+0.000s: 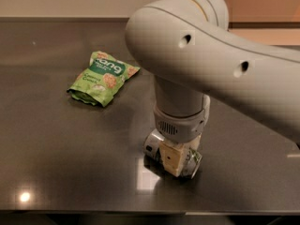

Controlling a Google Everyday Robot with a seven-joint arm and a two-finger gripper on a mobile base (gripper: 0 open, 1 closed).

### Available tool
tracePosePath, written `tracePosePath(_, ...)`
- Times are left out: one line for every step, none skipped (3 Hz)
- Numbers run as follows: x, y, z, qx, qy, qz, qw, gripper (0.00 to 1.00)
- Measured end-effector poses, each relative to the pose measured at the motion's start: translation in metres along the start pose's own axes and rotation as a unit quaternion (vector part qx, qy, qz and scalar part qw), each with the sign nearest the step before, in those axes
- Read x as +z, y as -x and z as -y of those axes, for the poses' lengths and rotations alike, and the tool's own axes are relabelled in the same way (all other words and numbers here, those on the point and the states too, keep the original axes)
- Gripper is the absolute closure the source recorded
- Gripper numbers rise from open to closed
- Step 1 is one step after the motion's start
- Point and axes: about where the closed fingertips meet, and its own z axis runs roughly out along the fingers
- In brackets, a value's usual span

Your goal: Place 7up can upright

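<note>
The 7up can (154, 146) is a silver can lying on its side on the dark table (70, 144), near the front edge right of centre. My gripper (172, 159) points straight down over the can. Its tan fingers (171, 157) straddle the can's middle and are shut on it. The can's ends stick out to the left and right of the fingers (192, 163). The gripper covers the can's middle, so its logo is hidden.
A green snack bag (102, 78) lies flat on the table to the back left of the can. The table's front edge (93, 212) runs just below the can. My large white arm (211, 64) fills the upper right.
</note>
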Motion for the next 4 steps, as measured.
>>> tracePosePath(-0.002,0.0,0.0,0.0,0.0,0.0,1.0,1.0)
tracePosePath(-0.018,-0.01,0.003,0.033,-0.011,-0.018,0.9992,1.0)
tracePosePath(-0.046,-0.026,0.003,0.091,-0.029,-0.048,0.9943,1.0)
tracePosePath(-0.066,-0.037,-0.005,0.164,-0.044,-0.065,0.9833,1.0)
